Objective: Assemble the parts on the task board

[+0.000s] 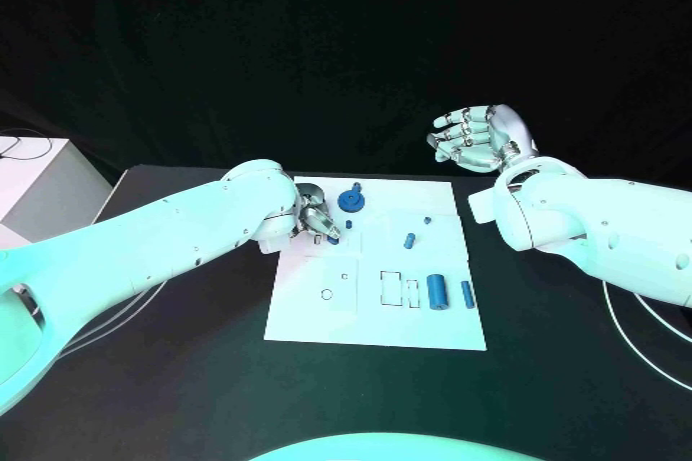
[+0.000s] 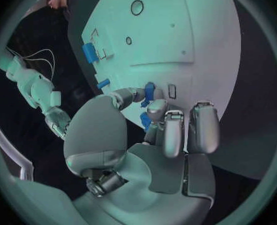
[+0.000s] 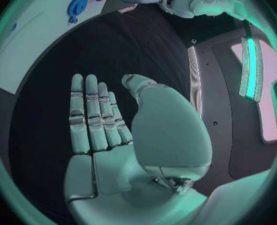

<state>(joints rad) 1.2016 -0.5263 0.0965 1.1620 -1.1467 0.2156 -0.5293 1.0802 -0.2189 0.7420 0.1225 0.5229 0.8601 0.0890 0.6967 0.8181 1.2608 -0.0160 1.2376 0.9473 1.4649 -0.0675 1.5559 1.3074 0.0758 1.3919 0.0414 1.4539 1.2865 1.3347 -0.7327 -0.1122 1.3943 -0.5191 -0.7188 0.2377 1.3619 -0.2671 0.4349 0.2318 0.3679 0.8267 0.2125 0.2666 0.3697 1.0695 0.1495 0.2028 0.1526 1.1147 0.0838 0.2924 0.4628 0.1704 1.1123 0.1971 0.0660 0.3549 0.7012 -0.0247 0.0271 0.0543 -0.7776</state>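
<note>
1. I take the task board (image 1: 378, 311), the white plate on the black table (image 1: 173, 381), as my landmark.
2. My left hand (image 1: 312, 219) sits over the board's far left corner. Its fingers (image 2: 165, 130) are curled narrow, and in the left wrist view a small blue part (image 2: 150, 91) is pinched between the thumb and a fingertip, just above the white surface. A second blue bit (image 2: 145, 120) shows under the fingers; I cannot tell whether it is held.
3. My right hand (image 1: 479, 138) hangs in the air beyond the board's far right corner, well apart from it. The right wrist view shows its fingers (image 3: 91, 115) straight and side by side, thumb out, with nothing in the palm.
4. A round blue gear-like part (image 1: 353, 200) lies on the board near its far edge, just beside my left hand.
5. A small blue peg (image 1: 410, 241) lies near the board's middle.
6. A larger blue cylinder (image 1: 437, 292) and a thin dark blue pin (image 1: 467, 292) lie side by side toward the board's right edge.
</note>
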